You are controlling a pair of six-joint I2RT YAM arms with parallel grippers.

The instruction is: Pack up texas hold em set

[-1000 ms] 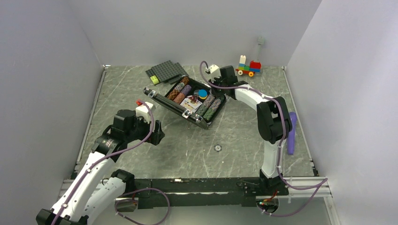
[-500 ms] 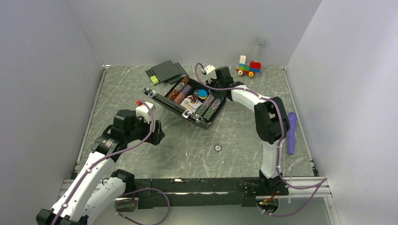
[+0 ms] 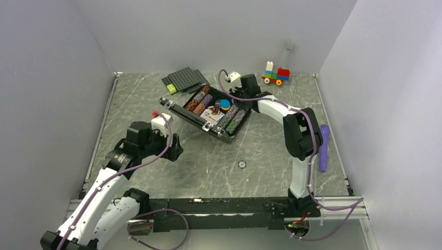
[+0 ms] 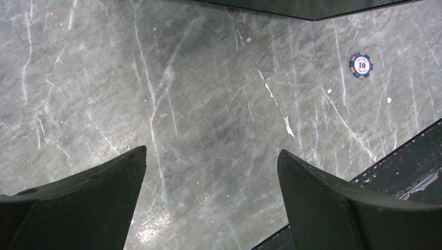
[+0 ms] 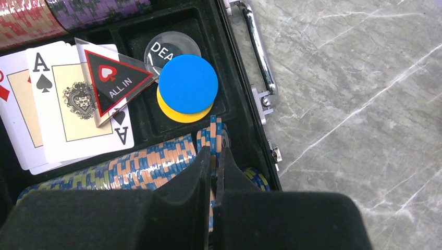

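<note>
**Operator:** Where is the set?

**Spotter:** Your case (image 3: pixel 188 118) lies open on the desk (image 3: pixel 271 156), with its lid on the near-left side. The chip rows (image 3: pixel 233 119) and cards (image 5: pixel 78 104) are inside the case. A blue disc (image 5: pixel 188 83) also sits there, lying on a yellow disc (image 5: pixel 174 113) in the pocket between the cards and the case's handle (image 5: pixel 258 47).

**Operator:** And my right claw?

**Spotter:** Your right claw (image 5: pixel 213 156) is inside the case, at the handle end of the blue-and-orange row (image 5: pixel 130 166). Its fingers are pressed almost together. The end chip stands upright right at the tips, but I cannot tell whether you have it pinched.

**Operator:** The left one?

**Spotter:** Your left claw (image 4: pixel 211 153) hangs over bare desk to the near left of the case, well apart from it. Its fingers are spread wide and it holds nothing.

**Operator:** Is anything outside the case?

**Spotter:** One loose chip (image 3: pixel 242 164), blue and orange and marked 10, lies flat on the desk on the near side of the case, well apart from it.

**Operator:** What else is around?

**Spotter:** The baseplates (image 3: pixel 183 79) lie just beyond the case's far-left corner. The toy car (image 3: pixel 276 75) stands to the far right of the case, against the back wall.
</note>
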